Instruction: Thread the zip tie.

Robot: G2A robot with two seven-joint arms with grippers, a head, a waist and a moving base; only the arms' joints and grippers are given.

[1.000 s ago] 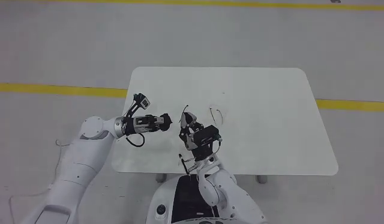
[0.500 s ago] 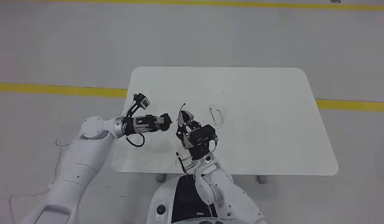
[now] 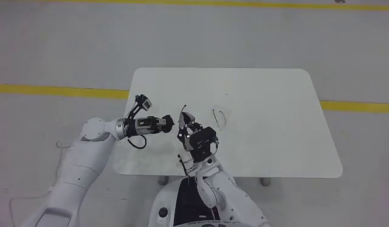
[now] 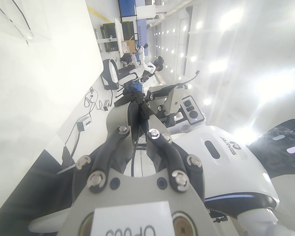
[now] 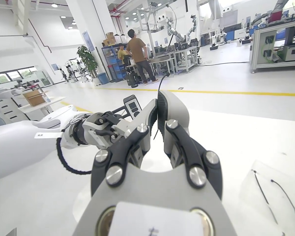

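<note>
Desk (image 3: 273,105): white. Both arms meet over its left part. The left arm (image 3: 91,143) comes in from the side, and the right arm (image 3: 205,143) rises from close in front of the body. The two sets of jaws stand tip to tip, just apart, above the desk.

Left jaws: clenched. The left wrist view shows a thin dark strand running back between them. I cannot tell what it is or whether it is pinched.

Right jaws: clenched on the zip tie (image 5: 167,74). The strap passes between them, with the head end standing free beyond the tips and a short end showing on the wrist side. All of it is held in the air, clear of the desk.

Spare ties (image 5: 261,187): flat on the desk, well off to the right arm's side.

Step, as I read it: lining up before threading, with no loop closed yet. The next move calls for a slow, fine closing of the gap, with the strap end square to the small slot in the head. The strap looks limp and may flex off line.

Change: over the last second the right jaws have crept toward the left jaws. The left arm has not moved, and the spare ties lie as they were.
</note>
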